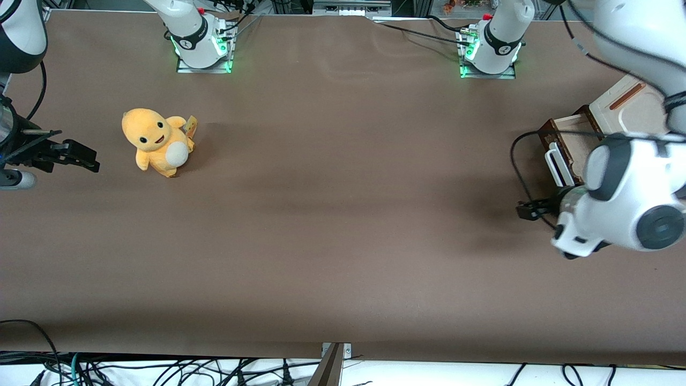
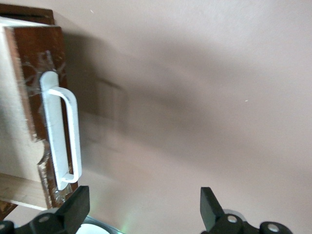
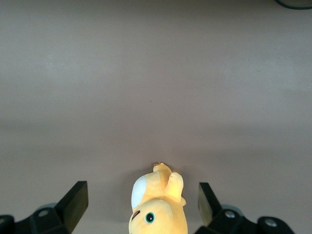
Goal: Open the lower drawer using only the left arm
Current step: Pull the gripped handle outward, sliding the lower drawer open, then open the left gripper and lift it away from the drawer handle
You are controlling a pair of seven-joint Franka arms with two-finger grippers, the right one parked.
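Jaws (image 2: 141,214) spread wide, lower drawer (image 2: 46,122) handle just outside.

We see the left arm (image 1: 627,198): white rounded shells with dark grey joint caps. Its gripper (image 2: 141,214) has 2 black fingers (a black cable loops alongside).

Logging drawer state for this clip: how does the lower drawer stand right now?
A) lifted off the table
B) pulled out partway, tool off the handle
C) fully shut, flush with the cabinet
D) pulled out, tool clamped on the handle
B: the lower drawer sticks out of the cabinet showing its pale inside, and the open tool sits in front of the drawer, clear of the white handle.
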